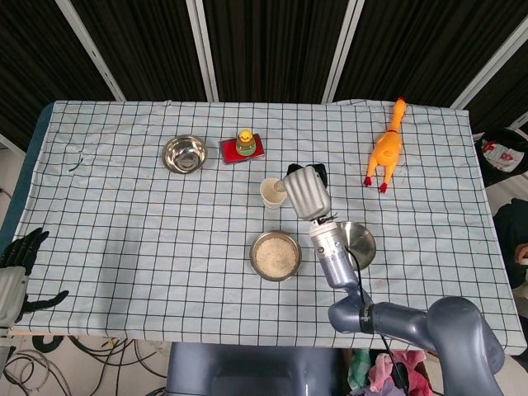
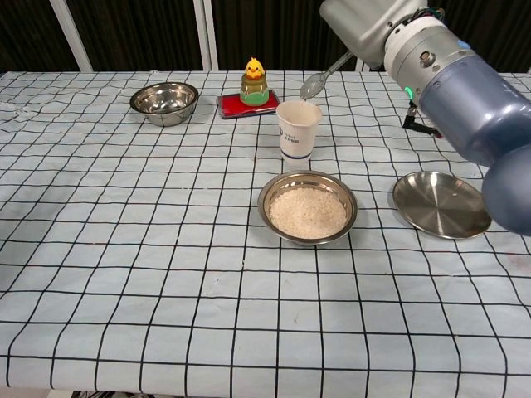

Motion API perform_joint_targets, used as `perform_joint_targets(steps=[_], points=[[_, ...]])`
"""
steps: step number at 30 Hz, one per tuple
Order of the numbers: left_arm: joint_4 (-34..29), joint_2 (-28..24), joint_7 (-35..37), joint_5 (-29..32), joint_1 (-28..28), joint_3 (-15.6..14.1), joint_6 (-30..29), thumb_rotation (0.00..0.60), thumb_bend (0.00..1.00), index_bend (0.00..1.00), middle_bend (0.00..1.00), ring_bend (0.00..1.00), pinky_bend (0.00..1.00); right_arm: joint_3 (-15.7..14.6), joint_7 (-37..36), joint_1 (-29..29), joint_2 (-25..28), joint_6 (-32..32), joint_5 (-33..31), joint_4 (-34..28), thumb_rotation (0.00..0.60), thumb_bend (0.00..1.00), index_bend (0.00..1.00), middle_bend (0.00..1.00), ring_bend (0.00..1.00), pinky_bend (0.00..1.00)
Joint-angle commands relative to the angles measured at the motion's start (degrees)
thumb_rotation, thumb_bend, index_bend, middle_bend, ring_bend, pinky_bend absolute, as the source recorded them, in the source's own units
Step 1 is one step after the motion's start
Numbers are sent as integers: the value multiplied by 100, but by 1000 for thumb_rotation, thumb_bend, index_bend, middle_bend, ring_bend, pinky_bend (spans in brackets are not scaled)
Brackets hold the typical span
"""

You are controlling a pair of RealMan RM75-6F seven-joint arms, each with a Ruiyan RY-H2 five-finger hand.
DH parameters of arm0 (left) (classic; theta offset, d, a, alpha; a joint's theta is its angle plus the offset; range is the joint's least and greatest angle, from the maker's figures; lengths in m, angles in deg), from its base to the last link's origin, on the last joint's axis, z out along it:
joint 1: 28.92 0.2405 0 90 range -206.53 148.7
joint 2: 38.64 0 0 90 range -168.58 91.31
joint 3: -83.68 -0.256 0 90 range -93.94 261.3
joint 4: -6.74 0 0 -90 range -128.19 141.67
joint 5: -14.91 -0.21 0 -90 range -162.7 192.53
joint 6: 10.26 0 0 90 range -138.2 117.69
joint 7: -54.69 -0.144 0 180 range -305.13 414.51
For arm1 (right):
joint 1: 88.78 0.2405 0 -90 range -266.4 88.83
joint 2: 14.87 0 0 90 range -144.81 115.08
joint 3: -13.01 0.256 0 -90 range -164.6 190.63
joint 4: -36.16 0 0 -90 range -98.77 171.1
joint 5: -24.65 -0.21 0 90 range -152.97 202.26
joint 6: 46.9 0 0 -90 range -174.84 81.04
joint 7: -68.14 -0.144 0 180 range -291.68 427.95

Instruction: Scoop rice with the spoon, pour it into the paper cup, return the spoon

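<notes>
My right hand (image 2: 365, 18) (image 1: 307, 190) grips a metal spoon (image 2: 317, 81) by its handle. The spoon's bowl hangs in the air just above and behind the rim of the white paper cup (image 2: 298, 129) (image 1: 271, 192). In front of the cup stands a steel bowl of rice (image 2: 308, 209) (image 1: 275, 256). An empty steel plate (image 2: 440, 204) (image 1: 356, 242) lies to the right of the rice bowl. My left hand (image 1: 18, 272) stays off the table's near left corner, fingers spread and holding nothing.
An empty steel bowl (image 2: 164, 101) (image 1: 184, 153) sits at the back left. A yellow duck figure on a red base (image 2: 252, 86) (image 1: 243, 145) stands behind the cup. A rubber chicken (image 1: 385, 150) lies at the back right.
</notes>
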Motion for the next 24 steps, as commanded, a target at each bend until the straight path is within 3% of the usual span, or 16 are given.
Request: perform_joint_targets(steps=[1,6,11,18,24], points=[[13,12,-10,-16,8,1,-25,600,11,0,0,0,0,222,-2,-344,418,362,-237,-790,600,514,691,1000,1000,1000],[33,37,-54,-56,25,-12,-72,600,11,0,0,0,0,264,-183,-959,962,700,-715,-2008,600,515,692,1000,1000,1000],[43,59,-100,-135,51,-54,-123,600,11,0,0,0,0,-190,-555,-1610,1440,851,-847,-2678,600,515,691,1000,1000,1000],[69,74,-115,-209,79,-90,-179,600,11,0,0,0,0,-764,-1193,-2281,1548,804,-978,-2584,600,515,691,1000,1000,1000],[86,82,-116,-220,89,-92,-198,600,11,0,0,0,0,-976,-1554,-2596,1340,686,-1020,-2126,600,515,691,1000,1000,1000]])
